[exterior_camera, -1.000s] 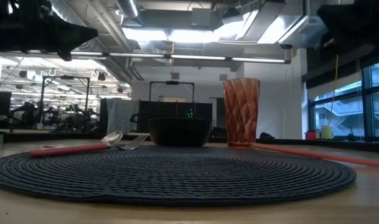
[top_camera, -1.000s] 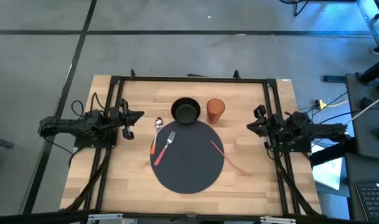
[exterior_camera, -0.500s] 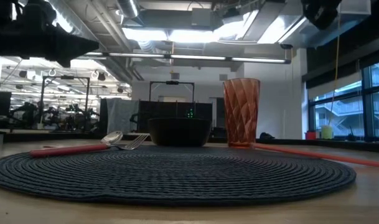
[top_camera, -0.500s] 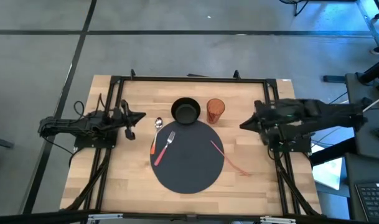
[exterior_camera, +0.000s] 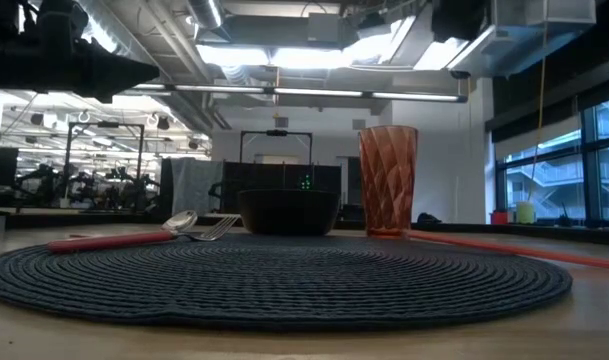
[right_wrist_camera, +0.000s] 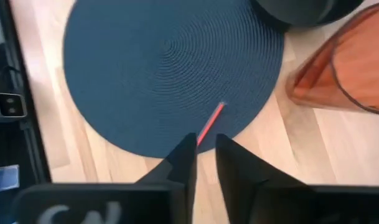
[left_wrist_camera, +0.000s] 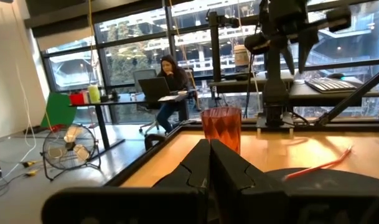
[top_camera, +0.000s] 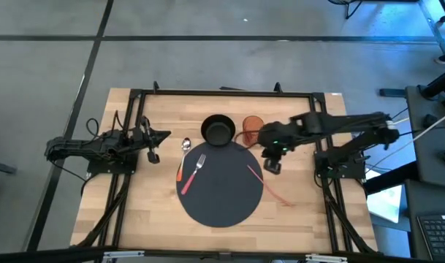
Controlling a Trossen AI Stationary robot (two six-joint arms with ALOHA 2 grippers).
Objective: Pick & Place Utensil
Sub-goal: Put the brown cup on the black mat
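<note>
Hovering right gripper (right_wrist_camera: 203, 155), jaws parted, over red utensil (right_wrist_camera: 210, 123); no legible text.

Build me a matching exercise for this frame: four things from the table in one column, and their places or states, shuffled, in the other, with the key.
Things:
1. black bowl
2. fork
3. orange tumbler
4. left gripper

Places or states:
A. lying on the left part of the round mat
B. jaws shut, off the mat's left side
C. partly hidden under the right arm in the high view
D. at the mat's far edge, left of the tumbler

Pairs: 1-D, 2-A, 3-C, 4-B
</note>
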